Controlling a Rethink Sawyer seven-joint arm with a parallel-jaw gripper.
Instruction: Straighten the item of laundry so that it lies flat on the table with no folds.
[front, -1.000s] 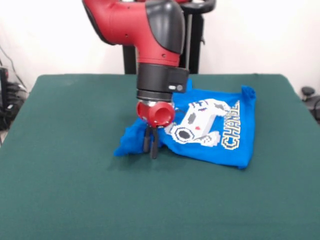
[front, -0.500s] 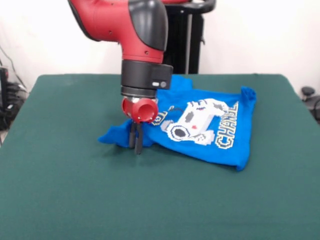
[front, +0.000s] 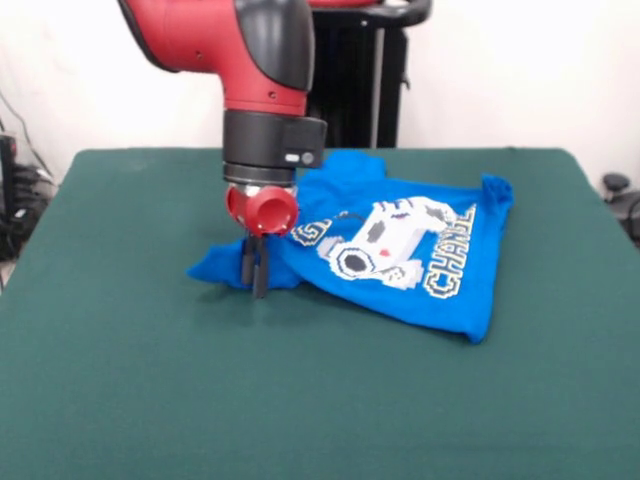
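Note:
The bright blue T-shirt (front: 400, 245) lies on the dark green table (front: 120, 350), right of centre, with the controller print and part of the lettering showing. Its left part is still bunched and folded under into a point at the left (front: 210, 268). My gripper (front: 254, 285) comes down from the red arm at the shirt's left edge. Its dark fingers are close together and pinch the blue fabric there, low over the table.
The robot's black pedestal (front: 355, 90) stands behind the table's far edge. Cables and dark gear (front: 15, 195) sit off the table's left side, and a dark object (front: 620, 195) off its right side.
My gripper has moved left with the shirt's edge in it. The shirt has been drawn out leftward, and more of the lettering shows beside the controller print.

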